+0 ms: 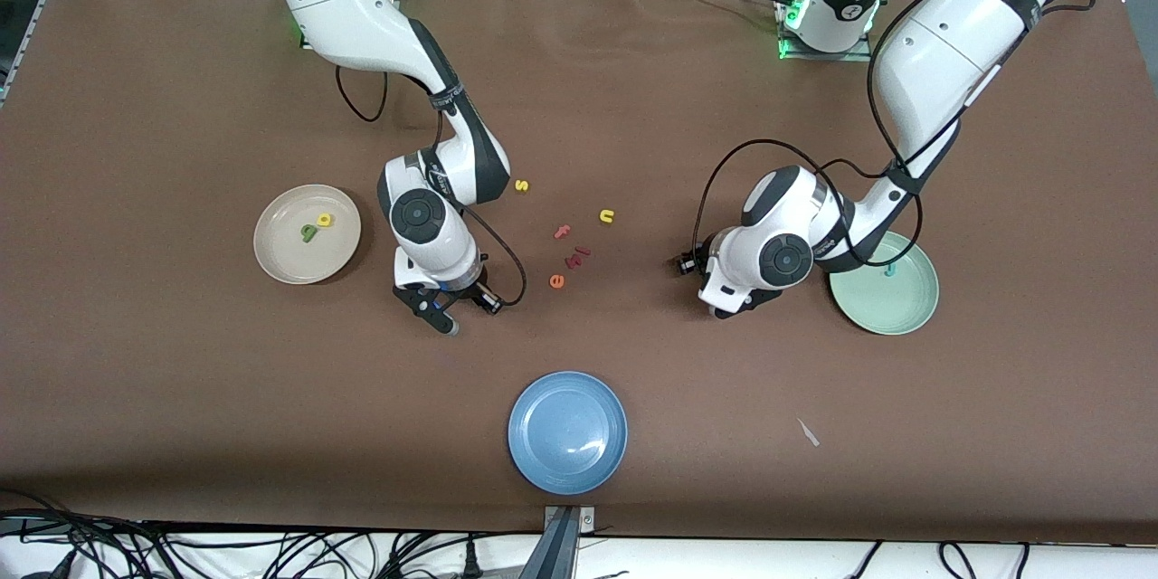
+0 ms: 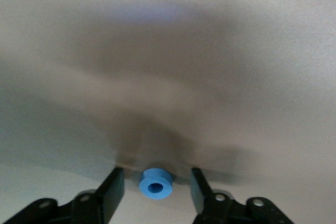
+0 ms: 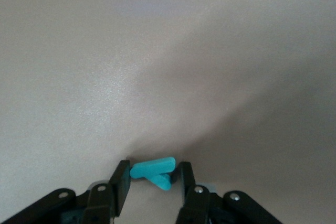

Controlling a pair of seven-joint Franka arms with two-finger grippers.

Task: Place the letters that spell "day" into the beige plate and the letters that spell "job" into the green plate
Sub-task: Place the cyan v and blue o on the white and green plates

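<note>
In the left wrist view a blue ring-shaped "o" [image 2: 156, 183] lies on the table between the fingers of my left gripper [image 2: 156, 191], which is open with a gap on each side. My right gripper [image 3: 152, 179] is closing on a teal "y" [image 3: 152, 169] that rests on the table. The front view shows the left gripper [image 1: 728, 308] low beside the green plate [image 1: 905, 312], which holds a teal "j" [image 1: 891, 270]. The right gripper [image 1: 452, 318] is low beside the beige plate [image 1: 280, 258], which holds an olive "d" [image 1: 309, 232] and a yellow "a" [image 1: 324, 220]. A red-pink "b" [image 1: 575, 257] lies between the arms.
A yellow "s" [image 1: 521, 185], a yellow "u" [image 1: 606, 216], a pink "f" [image 1: 562, 232] and an orange "e" [image 1: 556, 281] lie mid-table. A blue plate [image 1: 567, 461] sits nearer the front camera. A white scrap [image 1: 808, 432] lies toward the left arm's end.
</note>
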